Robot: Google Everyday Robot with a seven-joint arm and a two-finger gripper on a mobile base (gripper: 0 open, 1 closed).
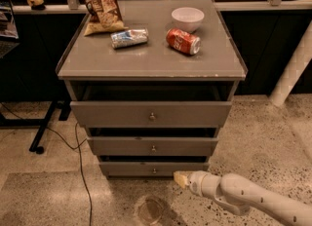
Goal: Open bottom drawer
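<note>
The bottom drawer (131, 168) is the slimmest grey front panel, lowest of three, with a small round metal knob (154, 171) at its centre. It stands out a little from the cabinet, less than the two drawers above. My gripper (180, 178) is at the end of the white arm coming in from the lower right. Its yellowish tip sits just right of and slightly below the knob, close to the drawer front.
The grey cabinet top (151, 59) carries a chip bag (100, 3), a crushed silver can (129, 38), a red soda can (183, 41) and a white bowl (187, 18). A black cable (80, 161) runs down the floor at left. A round floor mark (150, 209) lies in front.
</note>
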